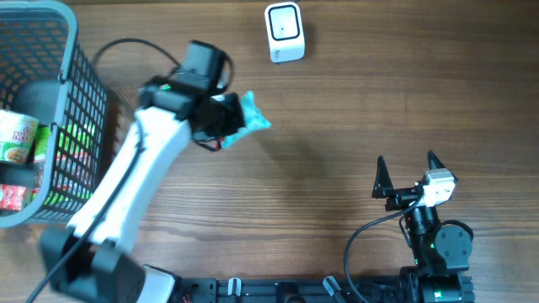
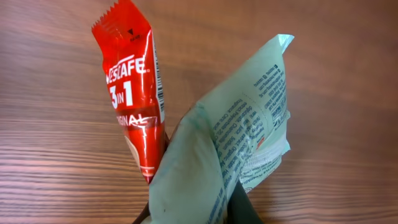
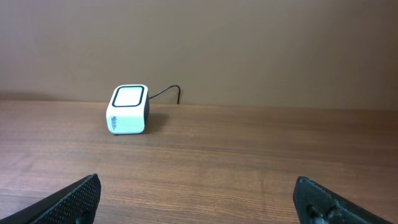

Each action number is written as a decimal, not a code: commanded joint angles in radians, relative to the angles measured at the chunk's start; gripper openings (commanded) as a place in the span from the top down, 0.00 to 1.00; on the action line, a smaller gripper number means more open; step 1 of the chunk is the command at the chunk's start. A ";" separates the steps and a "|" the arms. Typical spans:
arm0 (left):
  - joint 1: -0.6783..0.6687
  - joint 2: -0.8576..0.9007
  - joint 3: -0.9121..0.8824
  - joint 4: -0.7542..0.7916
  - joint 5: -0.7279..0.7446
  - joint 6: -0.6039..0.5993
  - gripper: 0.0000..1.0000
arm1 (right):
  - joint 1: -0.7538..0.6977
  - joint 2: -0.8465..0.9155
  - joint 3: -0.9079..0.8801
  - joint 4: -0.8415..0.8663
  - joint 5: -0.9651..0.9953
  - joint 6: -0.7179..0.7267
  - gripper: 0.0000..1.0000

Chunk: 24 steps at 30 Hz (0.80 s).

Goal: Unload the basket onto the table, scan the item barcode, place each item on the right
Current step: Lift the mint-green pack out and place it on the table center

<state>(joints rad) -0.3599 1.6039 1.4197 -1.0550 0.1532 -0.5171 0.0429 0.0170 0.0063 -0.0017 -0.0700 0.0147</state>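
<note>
Far left, the grey basket (image 1: 84, 93) holds a noodle cup (image 1: 17, 139) and packets. Left fingers (image 1: 217, 118) pinch a red coffee stick (image 2: 134, 93) and a pale green sachet (image 2: 249, 124) over the counter (image 1: 337, 109). Their long axes fan apart, and the sachet points right, below the white scanner (image 1: 284, 32). Right fingers (image 1: 381, 178) are spread.

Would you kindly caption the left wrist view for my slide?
Left gripper clamps a red Nescafe sachet and a pale green printed packet over wooden table.
</note>
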 commanded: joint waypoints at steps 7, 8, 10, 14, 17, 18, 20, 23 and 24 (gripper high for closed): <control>-0.048 0.278 0.004 0.170 -0.013 0.011 0.95 | -0.005 0.000 -0.001 0.003 -0.006 0.014 0.00; -0.048 0.290 0.004 0.177 -0.016 0.010 0.94 | -0.005 0.000 -0.001 0.003 -0.006 0.014 0.00; -0.048 0.307 0.003 0.172 -0.038 -0.017 0.95 | -0.005 0.000 -0.001 0.003 -0.006 0.014 0.00; -0.048 0.325 0.003 0.190 -0.073 -0.019 0.72 | -0.005 0.000 -0.001 0.003 -0.006 0.014 0.01; -0.048 0.326 0.003 0.192 -0.072 -0.019 0.35 | -0.005 0.000 -0.001 0.003 -0.006 0.014 0.00; -0.048 0.326 0.003 0.191 -0.072 -0.019 0.28 | -0.005 0.000 -0.001 0.003 -0.006 0.014 0.00; -0.046 0.319 0.005 0.192 -0.073 -0.019 0.21 | -0.005 0.000 -0.001 0.003 -0.006 0.014 0.00; -0.019 0.262 0.056 0.170 -0.073 -0.011 0.18 | -0.005 0.000 -0.001 0.003 -0.006 0.014 0.00; -0.002 0.232 0.080 0.155 -0.073 -0.011 0.17 | -0.005 0.000 -0.001 0.003 -0.006 0.014 0.00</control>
<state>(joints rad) -0.4034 1.9194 1.4261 -0.8772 0.0940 -0.5365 0.0429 0.0166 0.0063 -0.0017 -0.0700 0.0151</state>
